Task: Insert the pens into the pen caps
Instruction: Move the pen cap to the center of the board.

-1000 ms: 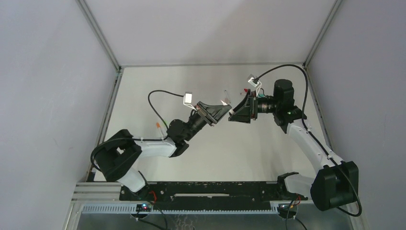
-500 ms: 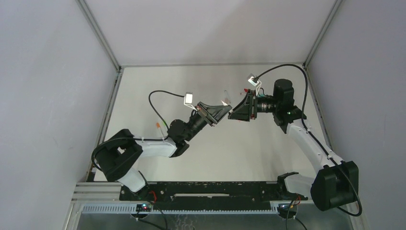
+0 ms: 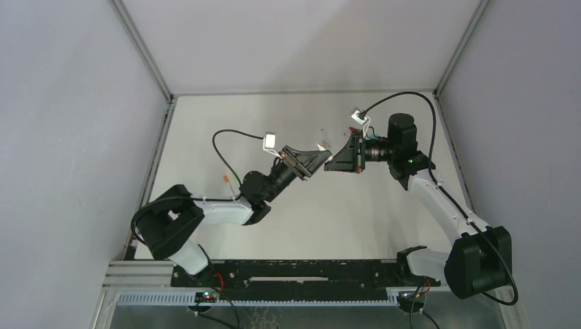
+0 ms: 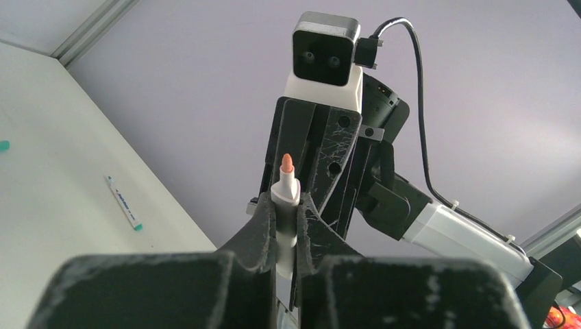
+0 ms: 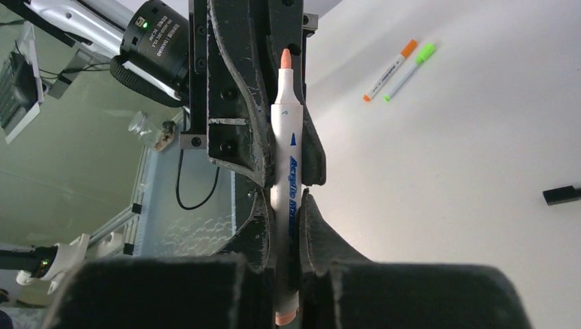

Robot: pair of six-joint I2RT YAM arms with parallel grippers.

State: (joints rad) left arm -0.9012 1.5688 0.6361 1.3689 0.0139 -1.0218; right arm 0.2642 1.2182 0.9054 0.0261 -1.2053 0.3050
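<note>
While both arms meet in mid-air above the white table (image 3: 288,226), I see the left gripper (image 4: 284,207) and the right gripper (image 5: 283,199) pinching one slim white-barrelled marker pen (image 5: 286,157), its orange nib bare. Both pairs of jaws are drawn narrow, pressed against the barrel from either side. Neither grasp holds a cap.

A small teal plastic cap (image 4: 3,145) and a teal-ended white pen (image 4: 124,202) lie on the table well left of the held pen in the left wrist view. In the right wrist view, a short black plastic cap (image 5: 562,195) lies well right of the held pen, and an orange-ended white pen (image 5: 389,70) and a green-ended white pen (image 5: 409,71) lie side by side up and to its right.

The hazard, as I judge it, is the double grip. Should the arms drift apart or twist while both clamp, the barrel could bend, skid through the pads or spring free. Should one let go before the other is square, the pen could tilt or drop to the table. The naked nib sticks out past the fingertips and could smear ink on whatever it touches. I cannot spot an orange cap, so a matching cap has yet to be found.
</note>
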